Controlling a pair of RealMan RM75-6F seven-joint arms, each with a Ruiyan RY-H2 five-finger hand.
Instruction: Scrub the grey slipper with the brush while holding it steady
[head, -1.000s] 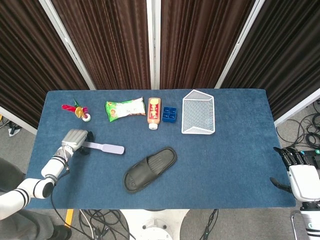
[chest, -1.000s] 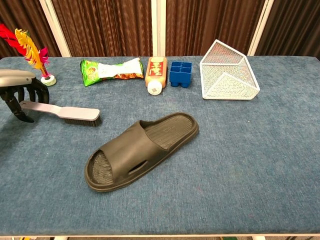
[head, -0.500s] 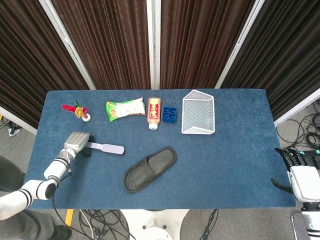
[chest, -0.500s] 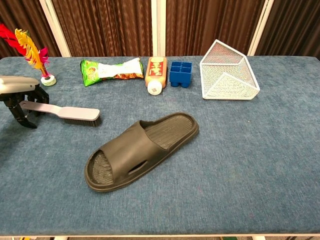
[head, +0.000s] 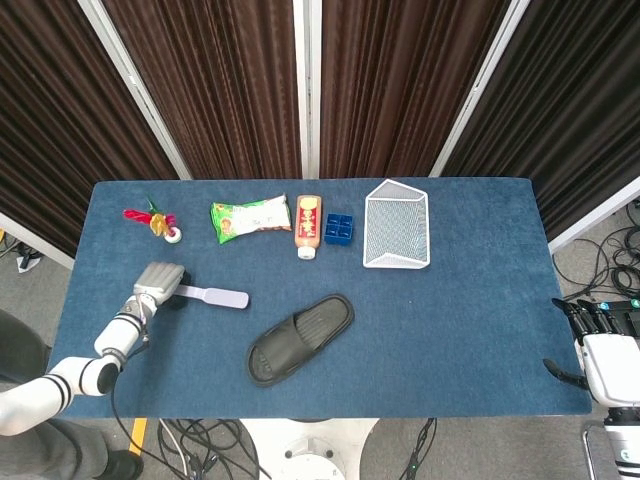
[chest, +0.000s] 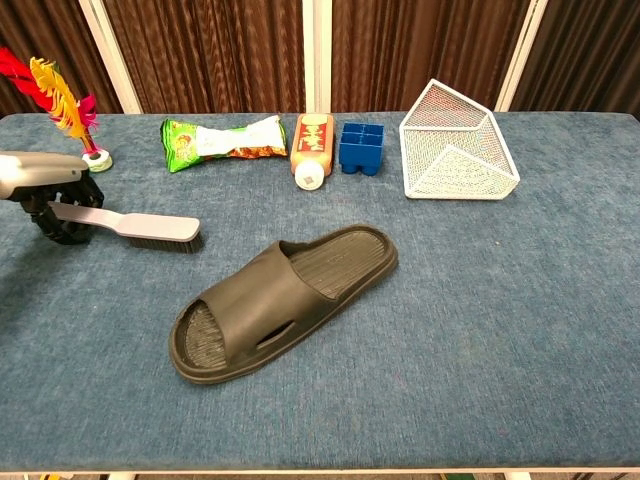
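Slipper (head: 300, 339) first: in your head view the grey slipper lies flat on the blue table (head: 470, 310), sole down, near the front edge at the middle, angled so that its open toe end points toward the front left. To the slipper's left lies the brush (head: 212, 295), and your left hand (head: 158, 283) sits over the far end of its handle with the dark fingers curled down around it, the brush resting on the cloth. Well to the slipper's right, past the table's edge, your right hand (head: 598, 340) hangs with its fingers spread and nothing in them. Behind the slipper stand a bottle (head: 307, 226), a blue block (head: 340, 229) and a white wire basket (head: 397, 230); further left of those lie a green snack packet (head: 250, 217) and a feathered shuttlecock (head: 158, 221). In your chest view the slipper (chest: 280, 301) fills the middle, strap up. The brush (chest: 135, 227) lies left of the slipper and apart from it, bristles down, and your left hand (chest: 45, 190) closes its fingers (chest: 62, 226) about the handle tip. The basket (chest: 457, 155) sits behind the slipper to the right.
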